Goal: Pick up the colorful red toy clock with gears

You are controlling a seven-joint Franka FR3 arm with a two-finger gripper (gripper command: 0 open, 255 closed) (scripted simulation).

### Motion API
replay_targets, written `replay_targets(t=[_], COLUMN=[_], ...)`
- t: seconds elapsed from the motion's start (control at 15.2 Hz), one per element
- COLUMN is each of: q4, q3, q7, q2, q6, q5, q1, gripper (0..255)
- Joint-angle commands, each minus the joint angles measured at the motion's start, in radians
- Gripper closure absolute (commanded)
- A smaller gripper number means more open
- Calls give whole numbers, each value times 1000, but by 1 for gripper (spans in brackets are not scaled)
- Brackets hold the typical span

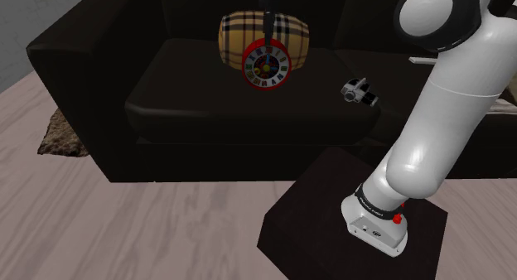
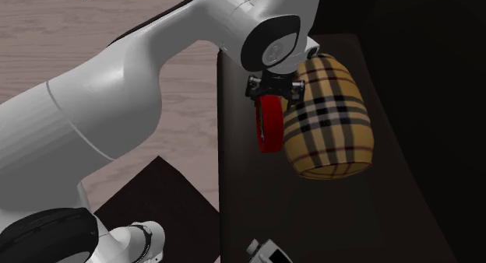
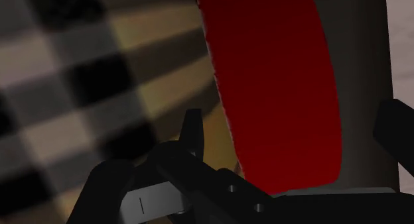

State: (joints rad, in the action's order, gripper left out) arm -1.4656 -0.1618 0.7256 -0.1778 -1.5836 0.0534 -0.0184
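Pincer [image 2: 274,92] hangs directly above the red toy clock [image 1: 265,65], fingers apart, straddling its top rim, not yet clamped. The clock stands on edge on the sofa seat [image 1: 190,96] against the plaid cushion [image 2: 331,117]. I'd say 1 squeeze across the thin rim.

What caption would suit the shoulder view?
White arm over a dark sofa, end effector at a red clock by a plaid cushion.
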Motion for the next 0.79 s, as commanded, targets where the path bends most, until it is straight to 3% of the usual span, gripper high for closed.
replay_targets(t=[0.0,0.13,0.2,0.73], q4=[-38,-39,-38,-39], q3=[0,0,0,0], q7=[-3,-3,-3,-2], q2=[1,1,0,0], q6=[-38,-38,-38,-39], q5=[0,0,0,0], q1=[0,0,0,0], gripper=[0,0,255,255])
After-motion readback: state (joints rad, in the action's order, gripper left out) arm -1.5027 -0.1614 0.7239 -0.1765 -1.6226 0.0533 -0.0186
